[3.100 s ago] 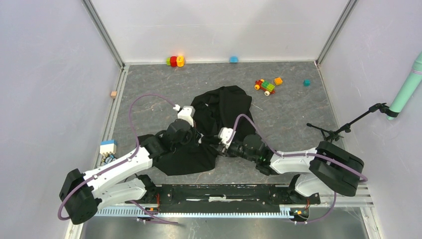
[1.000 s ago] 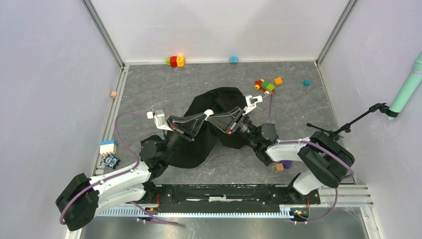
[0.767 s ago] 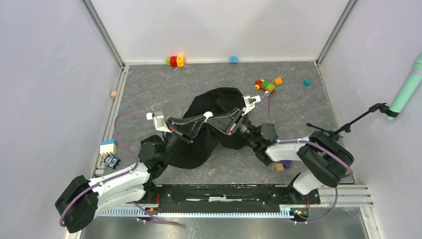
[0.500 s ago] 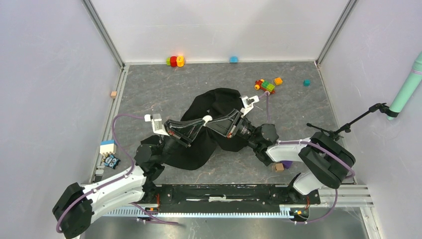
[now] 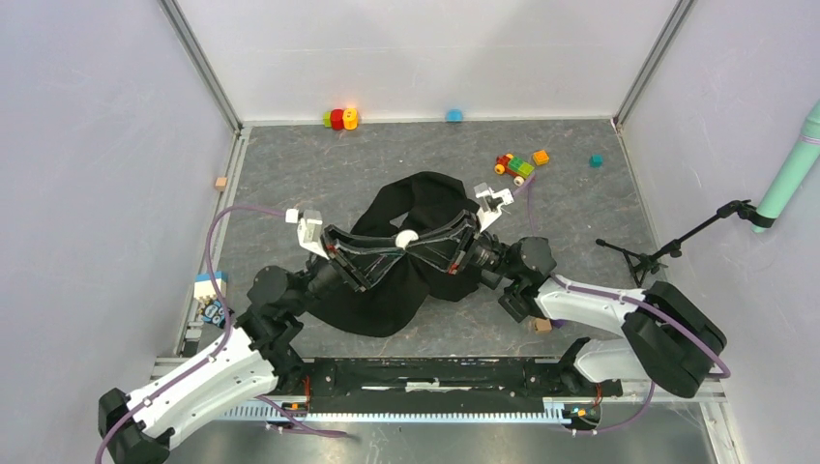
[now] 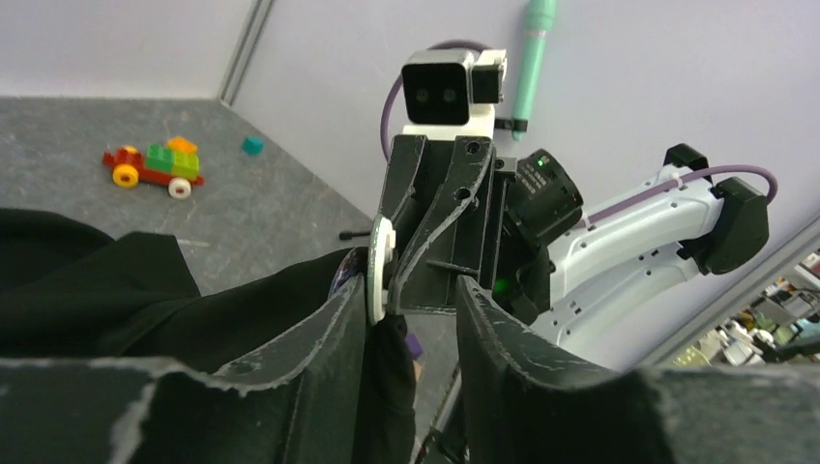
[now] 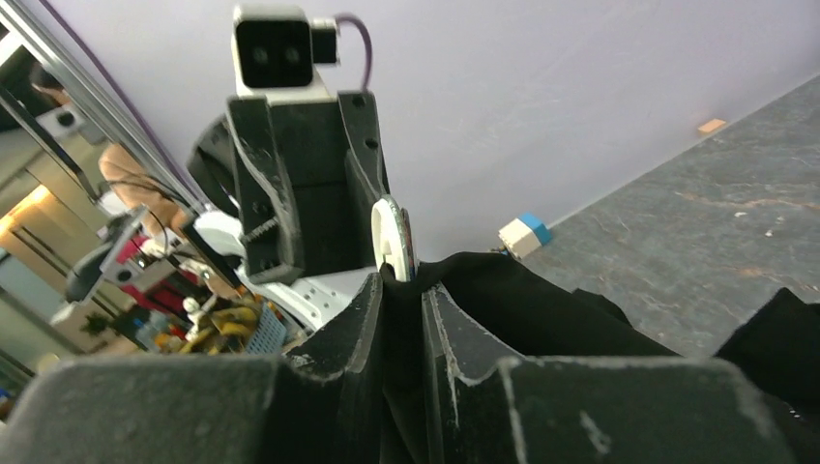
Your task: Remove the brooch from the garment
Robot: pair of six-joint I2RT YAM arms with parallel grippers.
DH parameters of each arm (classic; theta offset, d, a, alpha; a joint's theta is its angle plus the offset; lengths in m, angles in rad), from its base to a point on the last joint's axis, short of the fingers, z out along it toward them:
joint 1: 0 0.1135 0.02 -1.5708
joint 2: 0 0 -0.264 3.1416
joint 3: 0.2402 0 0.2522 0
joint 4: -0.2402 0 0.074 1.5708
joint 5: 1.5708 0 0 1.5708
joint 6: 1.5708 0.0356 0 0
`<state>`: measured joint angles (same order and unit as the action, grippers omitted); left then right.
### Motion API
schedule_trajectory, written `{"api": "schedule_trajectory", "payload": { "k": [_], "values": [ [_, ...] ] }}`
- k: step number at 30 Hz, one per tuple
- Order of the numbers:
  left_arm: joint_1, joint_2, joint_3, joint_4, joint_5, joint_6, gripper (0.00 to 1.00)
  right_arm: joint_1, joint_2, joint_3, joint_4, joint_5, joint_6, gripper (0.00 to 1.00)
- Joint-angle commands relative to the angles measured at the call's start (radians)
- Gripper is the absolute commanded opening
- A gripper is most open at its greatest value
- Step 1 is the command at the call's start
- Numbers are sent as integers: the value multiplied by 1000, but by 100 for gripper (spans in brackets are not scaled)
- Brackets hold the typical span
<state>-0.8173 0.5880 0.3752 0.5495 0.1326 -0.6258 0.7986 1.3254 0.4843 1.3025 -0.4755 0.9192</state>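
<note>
The black garment point(image 5: 425, 198) lies crumpled mid-table, one fold lifted. My right gripper point(image 5: 418, 240) is shut on that fold; in the right wrist view the cloth point(image 7: 541, 309) is pinched between its fingers point(image 7: 401, 285). The brooch point(image 5: 406, 237), a small white disc, sits on the fold just beyond the right fingertips point(image 7: 392, 237). My left gripper point(image 5: 395, 242) faces the right one tip to tip. It is open point(image 6: 411, 290), with the brooch point(image 6: 380, 266) edge-on against the inner side of its left finger and cloth point(image 6: 116, 290) hanging below.
Toy bricks point(image 5: 515, 166) and small blocks point(image 5: 596, 160) lie at the back right, a red-yellow piece point(image 5: 340, 119) by the back wall. A blue-white block point(image 5: 210, 283) is at the left edge, a purple and tan block point(image 5: 541, 324) by the right arm, a black stand point(image 5: 658, 253) at the right.
Since three seconds ago both grippers rose from the cloth and met tip to tip. In the last second they shifted slightly nearer, the right still holding the fold with the brooch.
</note>
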Motion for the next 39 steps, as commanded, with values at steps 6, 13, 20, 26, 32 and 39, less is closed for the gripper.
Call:
{"api": "schedule_trajectory", "payload": {
  "k": [6,13,20,26,32,39],
  "values": [
    [88,76,122,-261,210,-24,43,3,-72,39,-173,-121,-146,0],
    [129,120,130,-238,263,-50,15,4,-73,43,-184,-147,-148,0],
    [137,71,70,-191,199,-72,2,4,-59,10,-48,-150,-38,26],
    [138,40,39,-160,202,-58,2,4,-4,11,153,-160,131,20],
    [138,49,30,-144,218,-45,2,6,-8,29,108,-146,125,27],
    [138,74,30,-114,238,-28,2,5,9,41,96,-143,146,24]
  ]
}}
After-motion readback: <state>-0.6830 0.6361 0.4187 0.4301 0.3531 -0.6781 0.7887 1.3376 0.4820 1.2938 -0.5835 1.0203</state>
